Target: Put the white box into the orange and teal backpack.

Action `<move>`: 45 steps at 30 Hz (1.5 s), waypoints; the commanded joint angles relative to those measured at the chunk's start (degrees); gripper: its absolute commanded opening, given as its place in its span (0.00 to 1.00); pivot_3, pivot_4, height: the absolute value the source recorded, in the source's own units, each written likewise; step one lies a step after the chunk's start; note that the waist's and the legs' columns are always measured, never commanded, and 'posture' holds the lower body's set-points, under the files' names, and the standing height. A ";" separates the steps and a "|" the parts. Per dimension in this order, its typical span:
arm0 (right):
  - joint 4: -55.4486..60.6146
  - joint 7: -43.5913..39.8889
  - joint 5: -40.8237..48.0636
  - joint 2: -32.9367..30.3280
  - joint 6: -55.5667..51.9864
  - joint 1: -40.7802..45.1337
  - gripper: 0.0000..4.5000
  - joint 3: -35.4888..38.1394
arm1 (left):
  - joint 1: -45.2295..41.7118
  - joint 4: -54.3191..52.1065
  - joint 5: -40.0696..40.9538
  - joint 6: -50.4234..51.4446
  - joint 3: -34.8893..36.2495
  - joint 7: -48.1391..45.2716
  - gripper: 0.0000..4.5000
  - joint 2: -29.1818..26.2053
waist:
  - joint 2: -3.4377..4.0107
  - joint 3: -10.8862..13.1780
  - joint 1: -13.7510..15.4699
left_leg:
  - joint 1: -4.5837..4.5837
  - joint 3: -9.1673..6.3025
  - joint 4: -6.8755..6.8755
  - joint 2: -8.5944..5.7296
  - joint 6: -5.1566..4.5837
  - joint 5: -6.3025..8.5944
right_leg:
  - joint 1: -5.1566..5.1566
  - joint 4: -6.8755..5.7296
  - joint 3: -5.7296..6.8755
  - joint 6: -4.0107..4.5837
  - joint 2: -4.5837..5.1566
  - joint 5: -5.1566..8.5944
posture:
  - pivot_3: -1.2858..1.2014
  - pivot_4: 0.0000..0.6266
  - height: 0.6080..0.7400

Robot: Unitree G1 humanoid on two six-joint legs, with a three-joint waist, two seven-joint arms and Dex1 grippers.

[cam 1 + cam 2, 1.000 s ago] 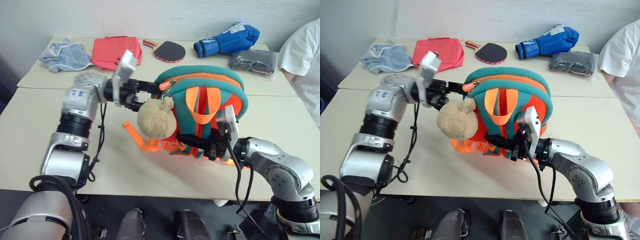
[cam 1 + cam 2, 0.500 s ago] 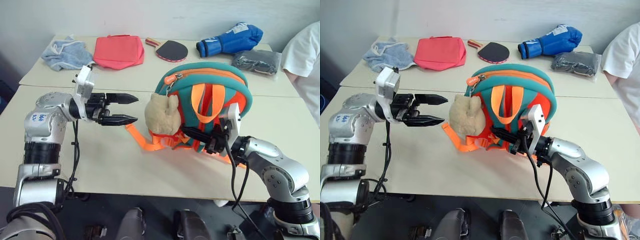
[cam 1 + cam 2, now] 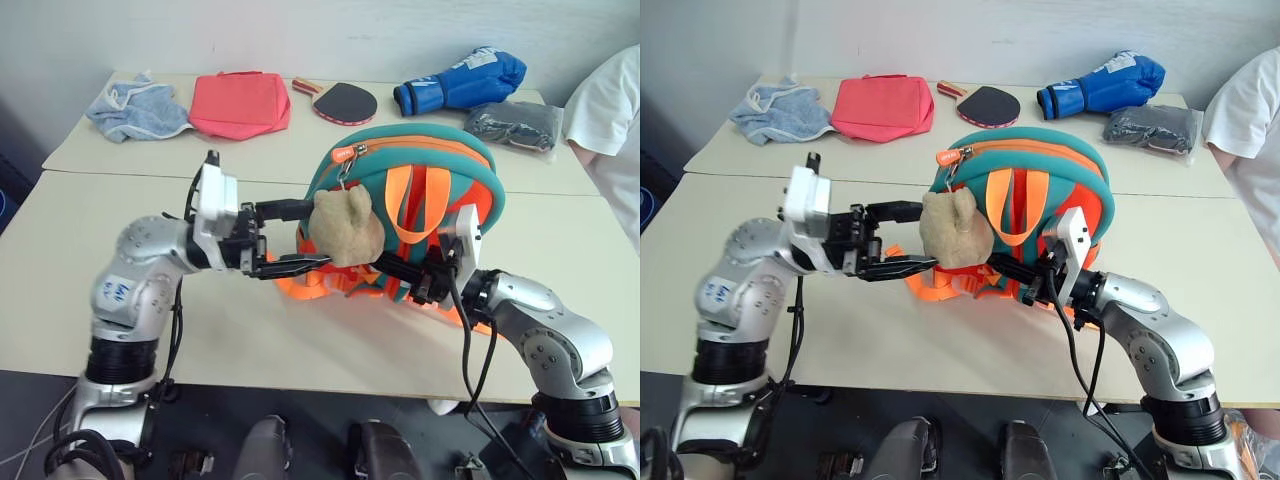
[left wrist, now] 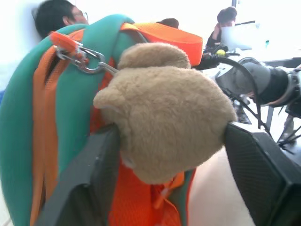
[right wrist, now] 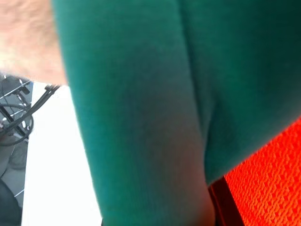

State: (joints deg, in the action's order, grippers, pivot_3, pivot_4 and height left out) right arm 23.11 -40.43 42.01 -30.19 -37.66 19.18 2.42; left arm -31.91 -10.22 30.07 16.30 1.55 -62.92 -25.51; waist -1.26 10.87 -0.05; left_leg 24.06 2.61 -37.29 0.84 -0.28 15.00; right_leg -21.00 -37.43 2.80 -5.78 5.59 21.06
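While the backpack point(image 3: 410, 215) stands upright on the near table point(image 3: 60, 260), the left gripper point(image 3: 285, 240) reaches in level from its left side, jaws parted around the plush bear point(image 3: 343, 226) hanging there. On the opposite side, the right gripper point(image 3: 400, 272) is shut on the bag's lower edge. One backpack, one bear, one red pouch point(image 3: 240, 102), one boxing glove point(image 3: 458, 80), one paddle point(image 3: 340, 101). I cannot find the white box.

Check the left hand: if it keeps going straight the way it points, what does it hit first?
Most likely the plush bear. The left hand points right at it, one finger on each side of the bear, with the backpack just behind. Actual contact is unclear.
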 commanded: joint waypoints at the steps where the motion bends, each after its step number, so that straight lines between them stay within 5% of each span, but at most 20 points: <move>1: 1.12 -0.29 0.38 0.72 0.66 1.16 0.00 -0.05 | -1.67 2.69 -3.77 -6.35 -0.08 3.33 0.45 1.69 | 0.00 0.00 0.01 | 0.01 0.00 -0.01 0.00 0.01 -0.01 | -0.02 -0.01 0.00 0.00 0.00 0.00 | 0.52 0.24 1.00; 7: 2.22 0.59 0.69 1.21 0.21 0.55 0.00 0.34 | -3.19 2.24 3.56 2.21 2.77 2.44 0.09 -1.22 | 0.00 0.00 -0.05 | 0.01 0.00 0.00 0.00 0.00 -0.01 | -0.01 -0.02 -0.01 0.00 0.01 0.00 | 0.52 0.24 1.00; 10: 2.84 1.46 0.70 1.52 0.15 -0.02 0.00 0.75 | -4.41 3.48 10.40 11.51 5.85 -0.82 0.01 -7.42 | 0.00 0.00 -0.22 | 0.00 -0.02 0.01 0.01 0.02 -0.02 | -0.02 -0.03 -0.01 0.00 0.01 0.00 | 0.52 0.24 1.00; 14: 3.83 2.76 0.73 1.94 0.39 -1.36 0.00 1.50 | -9.69 15.03 9.13 14.40 8.46 -2.06 0.01 -15.01 | 0.00 0.00 -0.21 | 0.01 -0.02 0.08 0.05 0.11 -0.07 | -0.11 -0.09 -0.01 0.00 -0.06 0.00 | 0.52 0.24 1.00; 19: 4.67 3.72 0.94 2.15 0.61 -2.32 0.00 1.78 | -15.34 28.65 3.09 10.76 7.45 0.95 0.01 -15.32 | 0.00 0.00 -0.03 | 0.00 0.01 0.06 -0.05 0.06 -0.07 | -0.14 -0.14 0.05 0.00 -0.09 0.00 | 0.52 0.24 1.00; 31: 6.66 5.98 1.39 2.62 1.03 -5.22 0.00 2.51 | -5.65 29.48 -5.22 11.50 -0.10 1.13 0.01 -12.85 | -0.01 -0.01 -0.12 | 0.03 0.20 0.05 0.01 0.06 -0.07 | -0.33 -0.30 -0.05 0.00 -0.04 0.00 | 0.52 0.24 1.00; 36: 7.17 6.36 1.45 3.01 1.22 -6.12 0.00 2.24 | 0.69 29.70 -13.55 -0.74 -7.18 -3.97 0.01 -14.70 | 0.00 -0.01 -0.12 | 0.01 0.23 0.09 -0.01 0.05 -0.06 | -0.33 -0.28 -0.12 0.00 0.01 0.00 | 0.52 0.24 1.00; 42: 7.05 6.39 2.51 5.47 2.79 -6.80 0.00 2.33 | -0.64 33.17 -11.08 -6.73 -2.10 -0.15 0.01 -8.50 | 0.01 -0.04 0.30 | 0.02 0.18 -0.01 -0.04 -0.10 -0.04 | -0.27 -0.28 -0.13 0.01 0.13 0.00 | 0.52 0.24 1.00; 45: 7.14 6.47 1.52 5.70 3.67 -7.87 0.00 2.33 | -0.49 31.54 -7.77 -4.38 0.97 -0.51 0.20 -7.62 | 0.01 -0.04 0.14 | 0.03 0.16 0.02 -0.04 -0.05 -0.06 | -0.28 -0.33 -0.12 0.00 0.11 0.00 | 0.52 0.24 1.00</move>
State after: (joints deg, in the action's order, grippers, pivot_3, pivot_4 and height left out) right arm 27.91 -33.94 42.85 -24.52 -35.55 11.86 3.02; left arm -32.22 22.83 20.34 10.93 0.54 -63.40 -32.89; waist -1.25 10.83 0.09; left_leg 24.09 2.78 -37.26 0.80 -0.33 14.94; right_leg -21.29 -37.77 2.68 -5.78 5.70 21.06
